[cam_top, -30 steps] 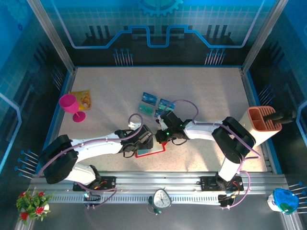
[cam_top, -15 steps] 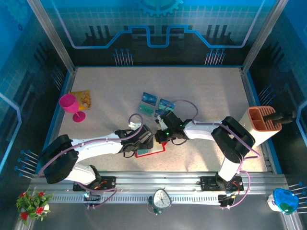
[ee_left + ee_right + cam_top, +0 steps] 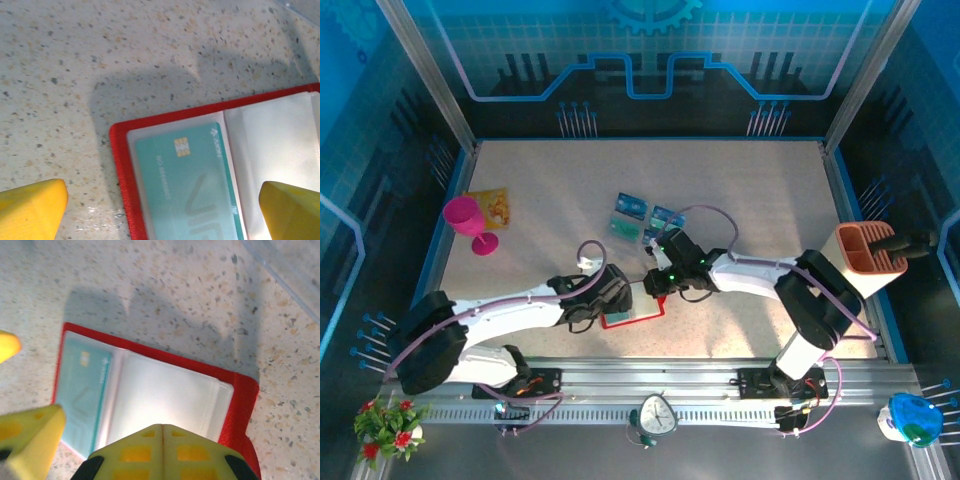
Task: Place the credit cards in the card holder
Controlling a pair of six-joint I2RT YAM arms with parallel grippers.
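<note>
The red card holder [image 3: 638, 312] lies open on the table near the front, its clear pockets facing up. A teal-green credit card [image 3: 190, 190] sits inside its left pocket [image 3: 80, 385]. My left gripper [image 3: 162, 215] hangs open just above that card, its yellow fingertips [image 3: 30, 210] spread wide to either side. My right gripper [image 3: 162, 450] is shut with nothing between its fingers, its tip over the empty white middle pocket [image 3: 160, 395]. Several more blue and teal credit cards [image 3: 632, 208] lie loose on the table beyond both grippers.
A pink goblet [image 3: 465, 220] and a yellow-orange packet [image 3: 490, 205] stand at the left edge. An orange-brown slotted organizer [image 3: 868, 250] sits at the right edge. A small clock [image 3: 658, 412] rests on the front rail between the arm bases.
My left gripper has drawn back a little to the left, still over the holder's left side. The right gripper has barely shifted and stays over the holder.
</note>
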